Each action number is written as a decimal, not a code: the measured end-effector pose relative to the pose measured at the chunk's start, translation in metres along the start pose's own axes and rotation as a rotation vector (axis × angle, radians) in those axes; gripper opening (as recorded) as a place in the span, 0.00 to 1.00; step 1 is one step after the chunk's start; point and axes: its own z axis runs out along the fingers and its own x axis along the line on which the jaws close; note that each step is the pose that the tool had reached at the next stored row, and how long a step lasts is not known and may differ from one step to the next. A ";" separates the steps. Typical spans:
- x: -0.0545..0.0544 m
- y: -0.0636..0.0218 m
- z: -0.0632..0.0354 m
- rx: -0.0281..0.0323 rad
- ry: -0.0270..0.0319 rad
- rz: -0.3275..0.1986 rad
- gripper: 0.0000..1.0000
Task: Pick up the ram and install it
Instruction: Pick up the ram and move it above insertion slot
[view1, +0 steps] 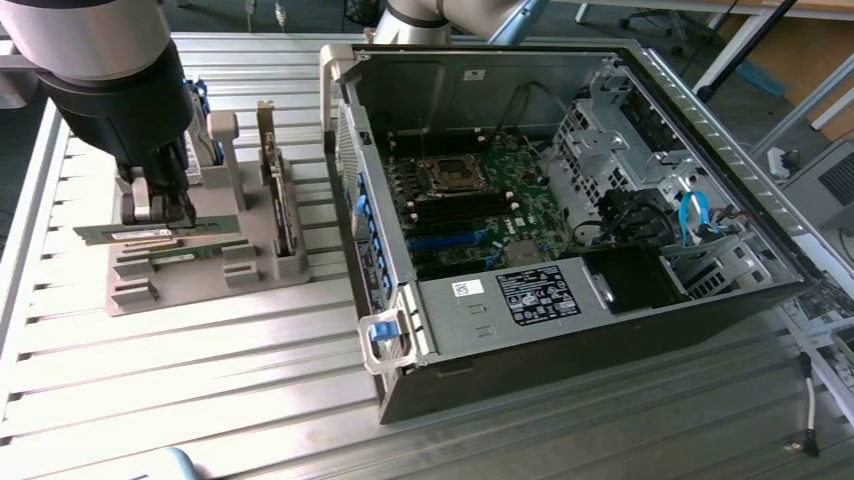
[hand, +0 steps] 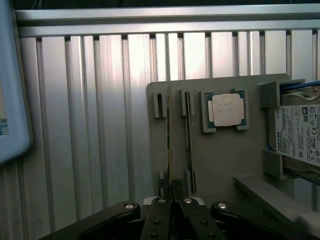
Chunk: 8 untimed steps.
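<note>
The ram is clamped between the nearly closed jaws at the grey holder on the tabletop, so the grasp is judged made, while seating in the open computer case, well apart from the jaws, is left undone.

Holder beside computer case on the table.
Holder at the exterior view's left, case just right of it; the ram on edge above the holder, pinched by the gripper; second stick alongside, then processor, then hard drive.
</note>
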 end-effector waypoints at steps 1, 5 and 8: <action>0.000 0.0000 -0.0012 0.0000 -0.0001 0.000 0.12; 0.000 0.0000 -0.0063 0.0000 0.0000 0.001 0.12; 0.000 0.0000 -0.0107 0.0000 0.0000 0.001 0.12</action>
